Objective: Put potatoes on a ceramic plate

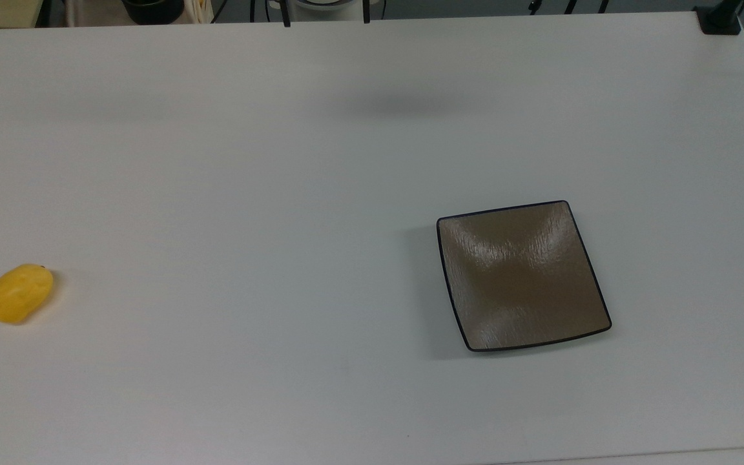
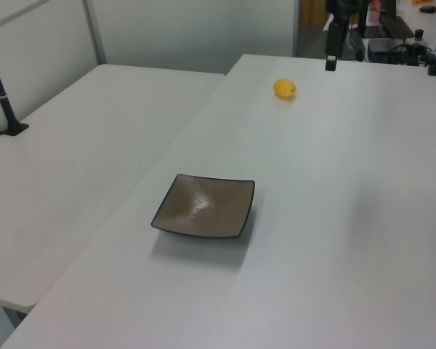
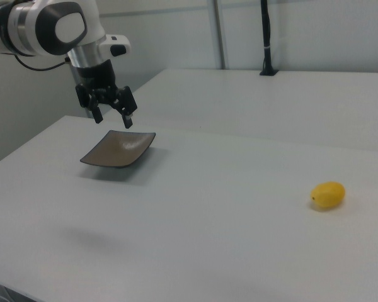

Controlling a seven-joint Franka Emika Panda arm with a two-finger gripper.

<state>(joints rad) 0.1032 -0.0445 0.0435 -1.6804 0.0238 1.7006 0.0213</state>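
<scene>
Robot arm (image 3: 38,25) cut off at upper left of right view, only wrist & end effector (image 3: 112,116) in frame. Worktop (image 1: 281,161) runs past left, right & bottom edges in top view. Dark stuff along top edge of top view cropped, can't tell what. Clutter at upper right of left view too small to ID. Potato (image 2: 284,89) dimples not readable in left view.

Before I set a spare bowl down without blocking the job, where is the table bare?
Bare stretches: the wide patch between the potato and the ceramic plate, and the strip along the table edge at the top view's bottom. In the right view the open gripper hangs above the plate's side, so avoid there. Nowhere is crowded.
</scene>
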